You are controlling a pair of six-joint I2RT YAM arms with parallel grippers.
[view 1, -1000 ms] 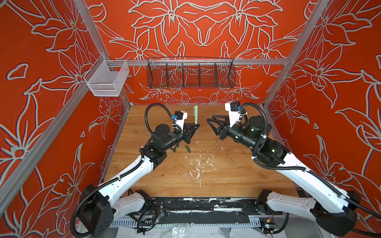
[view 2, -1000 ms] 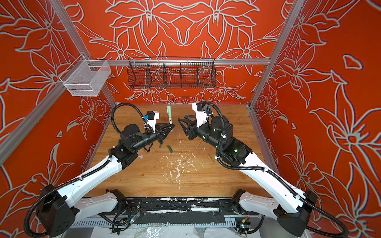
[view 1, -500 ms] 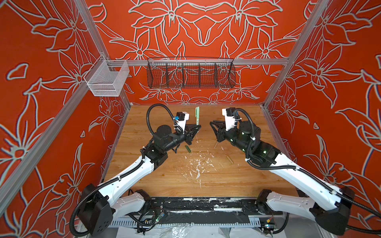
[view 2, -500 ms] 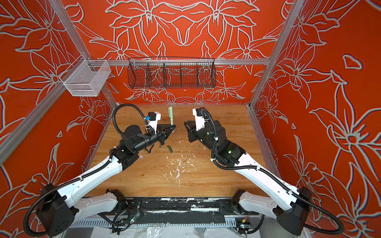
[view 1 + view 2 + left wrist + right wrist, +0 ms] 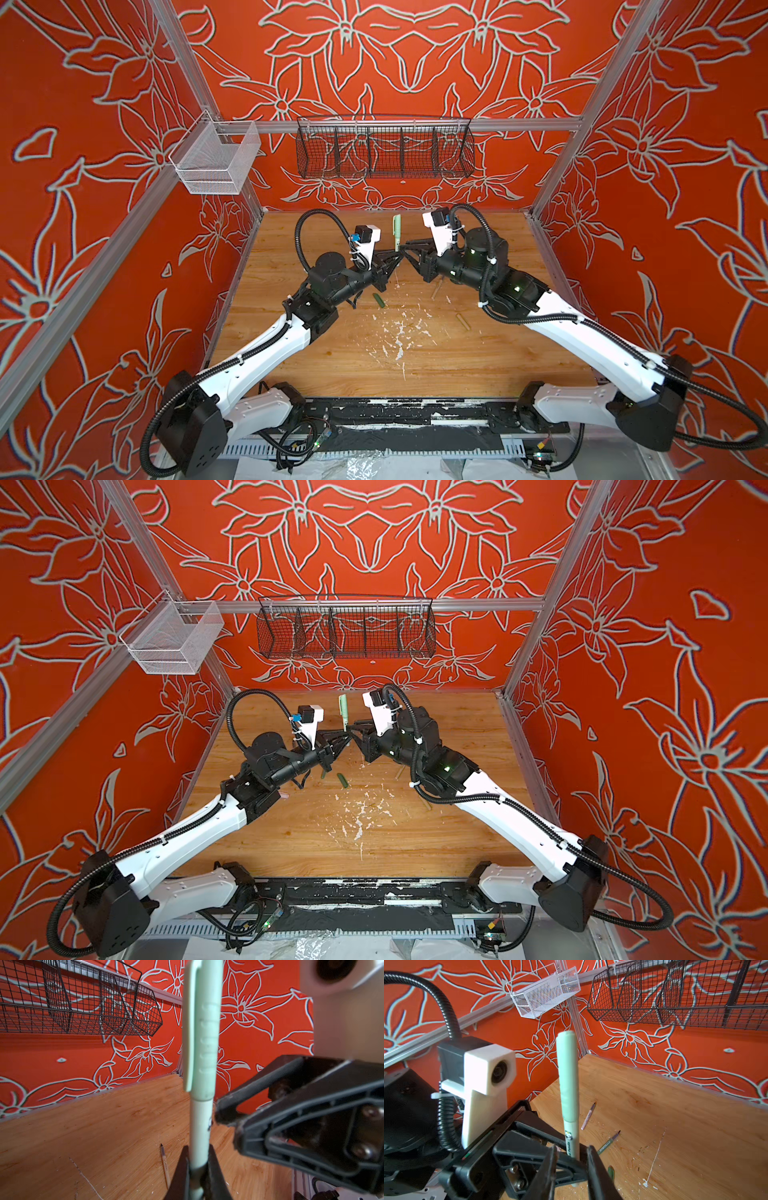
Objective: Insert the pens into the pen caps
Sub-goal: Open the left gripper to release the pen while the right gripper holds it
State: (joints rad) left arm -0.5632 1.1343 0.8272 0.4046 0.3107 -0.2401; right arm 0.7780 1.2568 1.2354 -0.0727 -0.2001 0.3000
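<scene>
**Right gripper (image 5: 572, 1157) swung in beside the capped pen (image 5: 572, 1136)**

Its jaws stand slightly apart, tips just beside the barrel, gripping nothing. Left gripper (image 5: 197, 1159) clamps the pen low, upright above the table (image 5: 478, 357). Cap (image 5: 568, 1076) looks seated. Light, stiff, slick plastic, so I'd pinch mid-barrel

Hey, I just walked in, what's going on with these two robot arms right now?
The left gripper is shut on a light green pen, holding it upright with its matching cap already seated on top. The right gripper sits right beside the barrel, jaws slightly apart, not gripping it. A dark green pen and a pale pink pen lie uncapped on the table, with a dark green cap nearby.
</scene>
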